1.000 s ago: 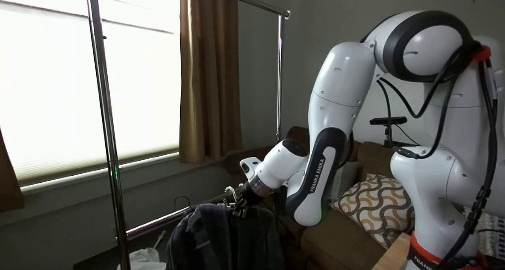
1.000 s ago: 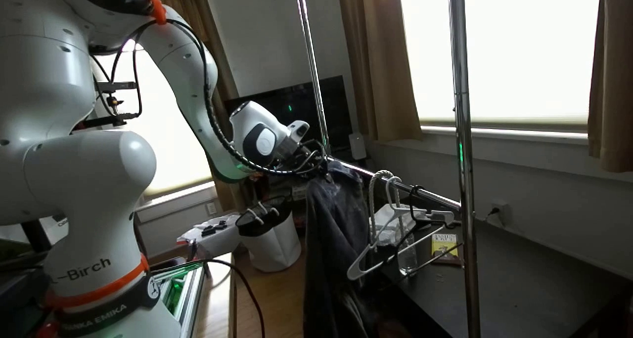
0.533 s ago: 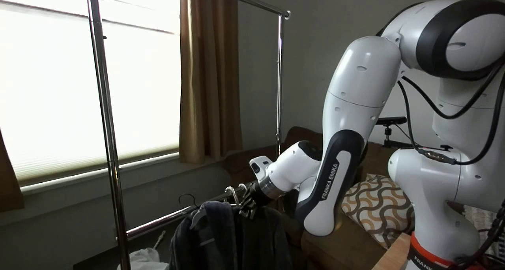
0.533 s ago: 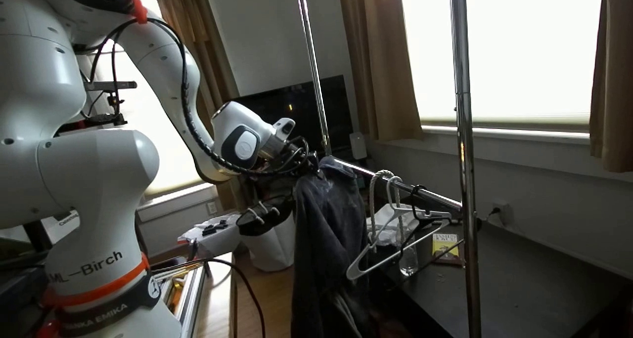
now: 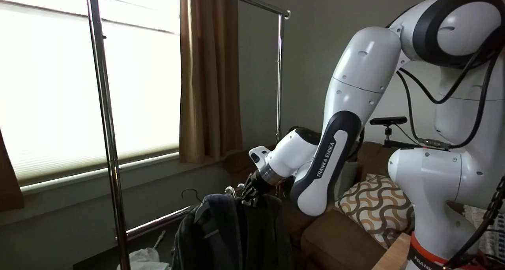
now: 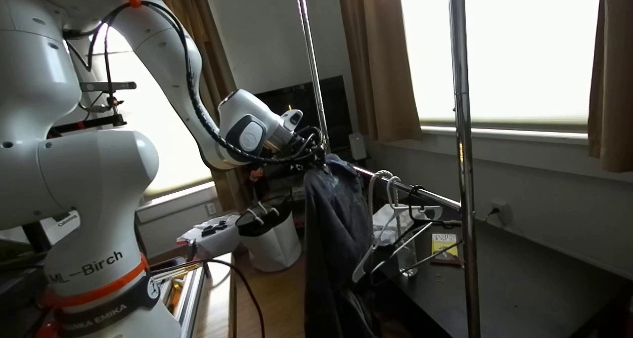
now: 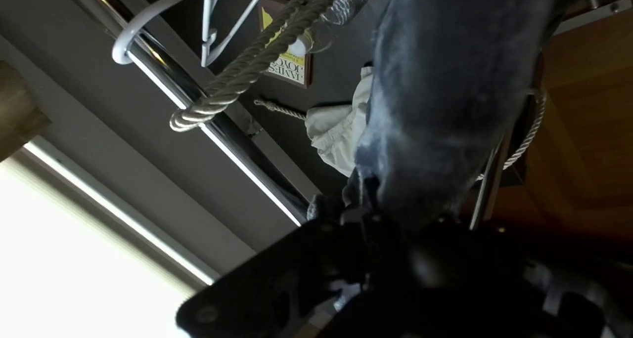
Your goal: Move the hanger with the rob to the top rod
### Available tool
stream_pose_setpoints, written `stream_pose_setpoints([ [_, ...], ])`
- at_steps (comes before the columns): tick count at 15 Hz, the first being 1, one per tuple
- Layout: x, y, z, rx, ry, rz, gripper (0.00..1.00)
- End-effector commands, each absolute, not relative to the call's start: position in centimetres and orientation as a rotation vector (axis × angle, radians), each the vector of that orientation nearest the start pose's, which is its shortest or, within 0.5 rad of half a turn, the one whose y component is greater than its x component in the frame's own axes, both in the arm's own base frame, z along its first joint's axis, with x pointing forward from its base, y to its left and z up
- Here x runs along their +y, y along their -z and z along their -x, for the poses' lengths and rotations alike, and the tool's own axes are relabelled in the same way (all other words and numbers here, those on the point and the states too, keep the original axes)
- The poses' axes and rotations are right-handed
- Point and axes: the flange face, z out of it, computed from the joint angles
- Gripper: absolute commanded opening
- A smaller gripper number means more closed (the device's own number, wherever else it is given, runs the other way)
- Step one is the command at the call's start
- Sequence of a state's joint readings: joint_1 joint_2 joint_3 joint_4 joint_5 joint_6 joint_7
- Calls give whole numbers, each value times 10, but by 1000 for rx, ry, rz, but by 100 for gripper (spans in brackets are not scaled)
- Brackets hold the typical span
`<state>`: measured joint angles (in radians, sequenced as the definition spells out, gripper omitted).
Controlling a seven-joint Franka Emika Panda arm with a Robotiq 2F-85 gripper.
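Slightly raised since earlier frame, dark robe is clamped in near-closed fingers; seen in an exterior view by left edge of worktop.

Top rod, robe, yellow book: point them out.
Top rod (image 5: 247, 1), in an exterior view: bar's visible middle.
Robe (image 6: 330, 229), in an exterior view: dark fabric.
Yellow book (image 7: 289, 70), in the wrist view: lettered cover.

In an exterior view, dim grey wall, bright window upper left
Brown curtain beside it, brown sofa lower right
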<state>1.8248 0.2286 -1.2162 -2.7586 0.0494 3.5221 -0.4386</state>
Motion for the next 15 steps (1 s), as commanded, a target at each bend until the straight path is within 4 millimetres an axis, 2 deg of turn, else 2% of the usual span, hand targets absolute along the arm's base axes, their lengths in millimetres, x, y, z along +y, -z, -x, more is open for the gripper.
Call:
stream_pose_setpoints([
  [1, 233, -299, -373, -1558, 1331, 2552, 2],
  [4, 213, -321, -385, -1489, 1485, 2536, 2],
  [9, 194, -337, -394, -1452, 1581, 2525, 2],
  [13, 202, -341, -385, -1652, 1630, 2418, 2],
  [15, 216, -342, -383, -1785, 1583, 2301, 2],
])
